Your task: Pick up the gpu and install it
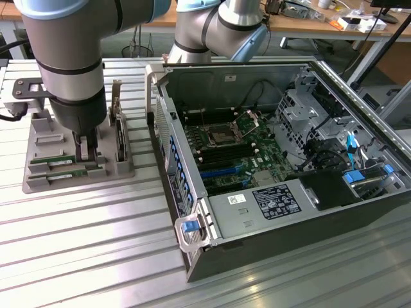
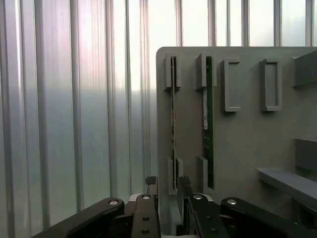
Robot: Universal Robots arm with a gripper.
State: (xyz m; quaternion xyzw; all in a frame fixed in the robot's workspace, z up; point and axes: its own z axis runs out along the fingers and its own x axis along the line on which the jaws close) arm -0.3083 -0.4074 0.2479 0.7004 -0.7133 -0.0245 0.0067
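A grey holder (image 1: 38, 183) lies on the ribbed metal table at the exterior view's left, with thin green sticks (image 1: 63, 171) lying in its slots. In the wrist view two sticks stand on edge in neighbouring slots. One is a memory stick, seen edge-on as a thin line. The other is a second green stick (image 2: 209, 124) with a white label. My gripper (image 2: 167, 182) (image 1: 88, 154) is lowered over the holder and stands open. Its two fingertips sit on either side of the memory stick's near end, and nothing is gripped.
An open computer case (image 1: 173, 160) fills the exterior view's right, its motherboard (image 1: 237, 147) exposed and a blue latch (image 1: 189, 226) at the near corner. An upright dark card (image 1: 119, 128) stands in the holder beside my arm. Empty grey slots (image 2: 230, 84) lie further along the holder.
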